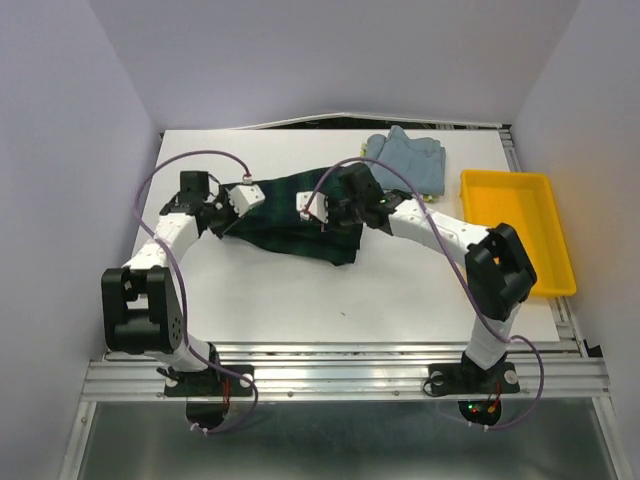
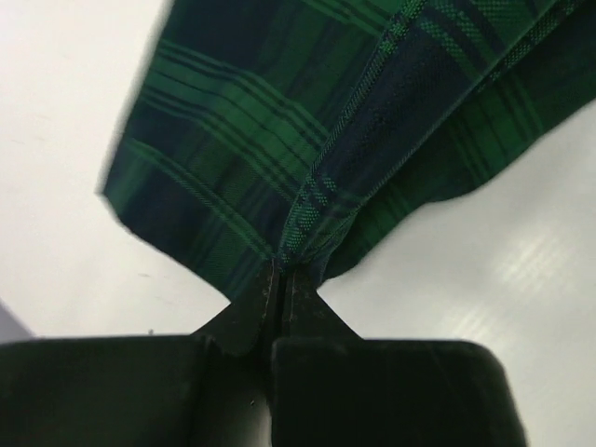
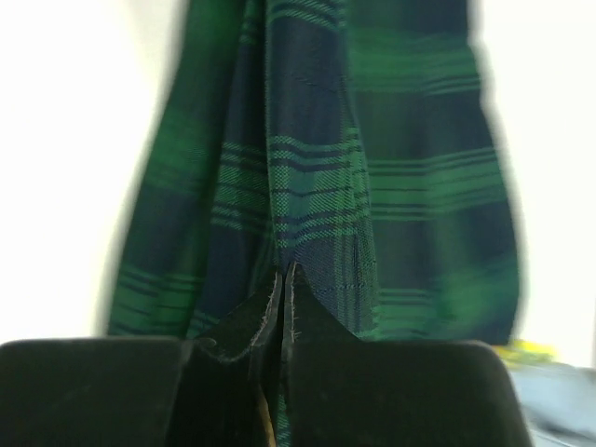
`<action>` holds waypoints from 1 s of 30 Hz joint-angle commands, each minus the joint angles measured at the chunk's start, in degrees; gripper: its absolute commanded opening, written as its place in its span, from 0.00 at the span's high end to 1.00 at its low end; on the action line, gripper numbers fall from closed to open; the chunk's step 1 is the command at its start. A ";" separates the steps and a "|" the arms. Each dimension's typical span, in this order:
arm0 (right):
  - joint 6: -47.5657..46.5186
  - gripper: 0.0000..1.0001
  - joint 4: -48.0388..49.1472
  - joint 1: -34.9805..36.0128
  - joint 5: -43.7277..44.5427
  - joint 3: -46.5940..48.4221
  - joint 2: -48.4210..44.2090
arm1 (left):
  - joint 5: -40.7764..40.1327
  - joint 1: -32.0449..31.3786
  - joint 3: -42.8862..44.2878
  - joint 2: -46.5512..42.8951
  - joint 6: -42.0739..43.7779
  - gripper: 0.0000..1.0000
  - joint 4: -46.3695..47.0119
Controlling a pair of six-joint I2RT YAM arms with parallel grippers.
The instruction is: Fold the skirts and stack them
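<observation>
The dark green-navy plaid skirt (image 1: 290, 215) hangs stretched between both grippers above the middle of the table, its lower part drooping to the surface. My left gripper (image 1: 224, 214) is shut on the skirt's left edge, and the wrist view shows the cloth (image 2: 279, 158) pinched at the tips (image 2: 279, 270). My right gripper (image 1: 322, 214) is shut on the skirt's right part, with plaid cloth (image 3: 317, 177) running up from the closed tips (image 3: 287, 272). The light blue-grey skirt (image 1: 408, 160) lies bunched at the back right. A yellow-green scrap (image 3: 526, 352) peeks out low right; the lemon print itself is not discernible.
A rigid yellow tray (image 1: 520, 182) stands along the right edge of the white table (image 1: 300, 300). Purple cables loop over both arms. The table's back edge meets the wall just behind the blue-grey skirt.
</observation>
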 commanded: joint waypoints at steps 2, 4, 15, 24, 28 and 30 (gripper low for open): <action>8.61 0.99 -4.51 1.92 5.41 -3.14 3.60 | -15.51 -0.05 -5.95 4.39 0.46 1.00 9.37; 12.22 0.99 -4.06 1.92 6.47 -1.65 6.85 | -17.45 -0.05 -3.59 8.35 -3.76 1.00 10.62; 15.04 0.99 -2.57 0.35 15.34 8.71 5.90 | -9.54 0.48 14.39 4.85 -3.94 1.00 1.31; 15.13 0.99 18.71 -4.14 33.91 19.72 11.43 | -14.29 -0.40 26.57 13.99 -16.25 1.00 21.41; 15.04 0.99 15.37 -1.95 25.21 10.69 7.58 | -14.99 -0.32 17.80 13.30 -7.33 1.00 26.69; 14.25 0.99 15.19 1.20 23.71 2.72 6.17 | -15.69 -0.32 8.78 11.45 -2.74 1.00 28.54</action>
